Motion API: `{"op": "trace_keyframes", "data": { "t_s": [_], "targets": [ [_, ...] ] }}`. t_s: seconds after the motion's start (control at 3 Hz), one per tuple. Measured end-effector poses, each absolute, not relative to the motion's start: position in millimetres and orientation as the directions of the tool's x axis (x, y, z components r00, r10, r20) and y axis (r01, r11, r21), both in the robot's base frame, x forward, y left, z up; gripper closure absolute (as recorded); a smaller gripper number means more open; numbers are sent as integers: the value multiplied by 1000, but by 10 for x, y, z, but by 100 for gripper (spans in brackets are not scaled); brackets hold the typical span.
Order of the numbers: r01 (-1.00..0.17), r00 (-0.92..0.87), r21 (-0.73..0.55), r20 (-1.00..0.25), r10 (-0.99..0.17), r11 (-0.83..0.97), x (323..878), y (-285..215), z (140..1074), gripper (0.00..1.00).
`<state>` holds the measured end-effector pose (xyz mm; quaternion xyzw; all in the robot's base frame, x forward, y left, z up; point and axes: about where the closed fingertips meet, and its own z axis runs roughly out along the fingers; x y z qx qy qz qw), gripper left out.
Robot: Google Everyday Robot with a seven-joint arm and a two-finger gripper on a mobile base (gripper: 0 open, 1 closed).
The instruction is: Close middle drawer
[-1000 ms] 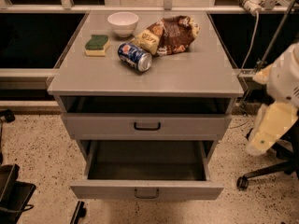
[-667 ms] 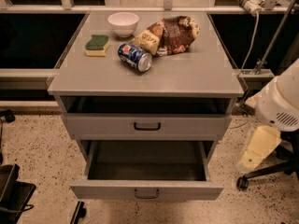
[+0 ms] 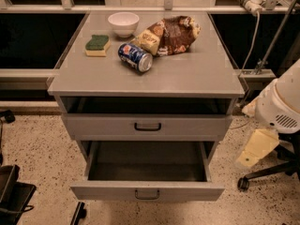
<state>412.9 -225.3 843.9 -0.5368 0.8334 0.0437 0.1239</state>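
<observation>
The grey desk (image 3: 197, 74) fills the middle of the camera view, its drawers facing the camera. The middle drawer (image 3: 103, 191) stands pulled far out below it. Its deep tray shows nothing inside, its wide low front runs left to right, and a small dark loop handle (image 3: 146, 194) sits at the centre. Above it the taller-fronted drawer (image 3: 187, 125) stands only a little out.

The robot's white arm (image 3: 281, 107) is at the right edge, with the cream gripper (image 3: 255, 150) hanging below it, beside the cabinet's right flank and apart from it. The gripper is mostly open; I cannot tell whether it is closing. The drawer front lies to the gripper's left and nearer the camera, so I judge it must come round in front of that long face and push it straight back towards the cabinet.

On the desk top lie a brown and yellow snack bag (image 3: 178, 32), a white bowl (image 3: 123, 22), a blue can (image 3: 135, 56) on its side and a green-topped sponge (image 3: 97, 44). No lettering can be read.
</observation>
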Motion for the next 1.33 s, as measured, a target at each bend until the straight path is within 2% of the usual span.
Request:
{"op": "trace_keyframes", "data": {
  "t_s": [0.67,1.0,1.33],
  "targets": [
    [-898,-401,-76,-259,-879,432,4102,-2277,8403,65],
    [-859,-487,6,-324,-811,513,3887,-2387,7825,88],
    [-783,-610,145,-370,-701,605,3681,-2496,6779,100]
  ]
}}
